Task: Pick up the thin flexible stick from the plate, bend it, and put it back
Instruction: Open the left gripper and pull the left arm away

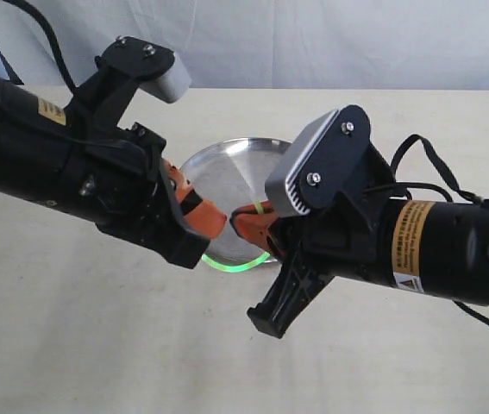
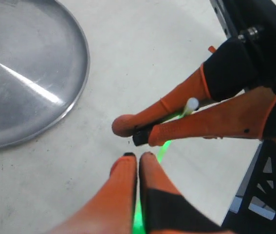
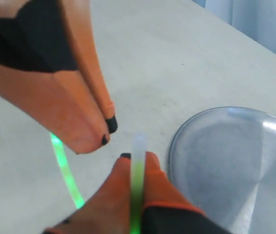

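Observation:
The thin flexible stick glows bright green and hangs bent in a downward loop between my two grippers, above the near rim of the steel plate. My left gripper is shut on one end; green shows between its fingers. My right gripper is shut on the other end, whose pale tip sticks up from between the fingers. Both grippers' orange tips nearly touch. The plate holds nothing. In the right wrist view the loop curves below the left gripper's fingers.
A cream table carries the plate. A pale curtain hangs behind the table's far edge. Both black arms crowd the middle over the plate, with cables trailing off the right arm.

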`<state>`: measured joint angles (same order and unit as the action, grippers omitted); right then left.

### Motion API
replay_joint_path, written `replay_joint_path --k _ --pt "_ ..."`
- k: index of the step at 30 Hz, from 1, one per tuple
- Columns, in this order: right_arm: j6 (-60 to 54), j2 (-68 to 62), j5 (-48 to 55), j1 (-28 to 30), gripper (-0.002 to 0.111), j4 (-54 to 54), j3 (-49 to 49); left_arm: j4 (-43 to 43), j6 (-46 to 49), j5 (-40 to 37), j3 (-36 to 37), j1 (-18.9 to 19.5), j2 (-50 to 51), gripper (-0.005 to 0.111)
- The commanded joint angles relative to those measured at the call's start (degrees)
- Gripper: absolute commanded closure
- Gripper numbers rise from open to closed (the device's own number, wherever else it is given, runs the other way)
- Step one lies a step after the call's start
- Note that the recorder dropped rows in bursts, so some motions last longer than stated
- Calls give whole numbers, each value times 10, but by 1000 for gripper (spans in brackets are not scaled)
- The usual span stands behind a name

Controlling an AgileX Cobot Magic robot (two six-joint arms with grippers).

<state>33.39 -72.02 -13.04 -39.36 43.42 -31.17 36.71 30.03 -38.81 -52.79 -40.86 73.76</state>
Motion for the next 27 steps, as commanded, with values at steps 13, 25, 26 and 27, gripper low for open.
replay_joint_path --k 13,25,26,27 --pt "11 -3 13 -1 109 52 -1 4 3 -18 0 -4 -1 107" --pt "11 -3 36 -1 109 49 0 13 3 -23 0 -4 -1 107" --pt "11 -3 35 -1 109 49 0 13 4 -18 0 -4 -1 107" --pt "11 -3 35 -1 109 49 0 13 4 -11 0 -4 -1 107"
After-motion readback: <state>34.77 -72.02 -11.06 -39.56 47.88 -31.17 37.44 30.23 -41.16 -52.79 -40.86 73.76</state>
